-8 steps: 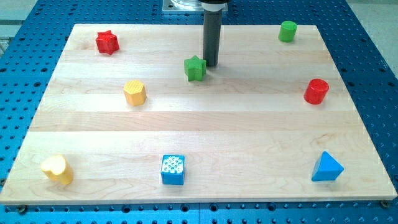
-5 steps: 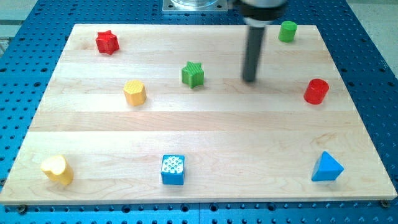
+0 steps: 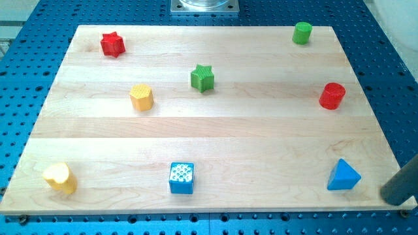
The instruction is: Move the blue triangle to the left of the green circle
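The blue triangle (image 3: 343, 175) lies near the board's bottom right corner. The green circle (image 3: 302, 32), a short cylinder, stands near the top right corner, far above the triangle. My rod enters at the view's bottom right, and my tip (image 3: 392, 199) is over the board, just inside its bottom right corner, a little right of and below the blue triangle, not touching it.
A red circle (image 3: 332, 95) stands at the right edge between triangle and green circle. A green star (image 3: 203, 78) is at upper centre, a red star (image 3: 112, 44) top left, a yellow hexagon (image 3: 141, 96) left of centre, a yellow heart (image 3: 59, 177) bottom left, a blue cube (image 3: 181, 177) at bottom centre.
My rod moved from beside the green star across the board to the bottom right corner, beside the blue triangle. The green star shifted slightly down the view early on. Other blocks stayed put.
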Controlling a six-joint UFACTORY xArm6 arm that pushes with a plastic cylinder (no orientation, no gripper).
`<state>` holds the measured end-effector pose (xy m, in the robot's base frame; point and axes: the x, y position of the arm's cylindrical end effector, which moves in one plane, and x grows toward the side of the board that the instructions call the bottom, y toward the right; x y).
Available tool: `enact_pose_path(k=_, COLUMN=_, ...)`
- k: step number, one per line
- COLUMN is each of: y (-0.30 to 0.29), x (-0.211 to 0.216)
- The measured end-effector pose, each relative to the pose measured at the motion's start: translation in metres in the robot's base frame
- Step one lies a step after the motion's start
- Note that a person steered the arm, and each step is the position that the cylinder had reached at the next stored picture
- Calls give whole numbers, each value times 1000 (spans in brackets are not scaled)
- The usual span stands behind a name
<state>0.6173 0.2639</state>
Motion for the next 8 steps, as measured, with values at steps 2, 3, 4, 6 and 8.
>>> enact_pose_path(k=2, y=-63, x=0)
enact_pose_path(k=3, y=-93, x=-8)
enact_pose_path(k=4, y=-100, x=-32)
enact_pose_path(k=6, y=-95, x=0)
enact_pose_path(k=8, y=-37, x=-5)
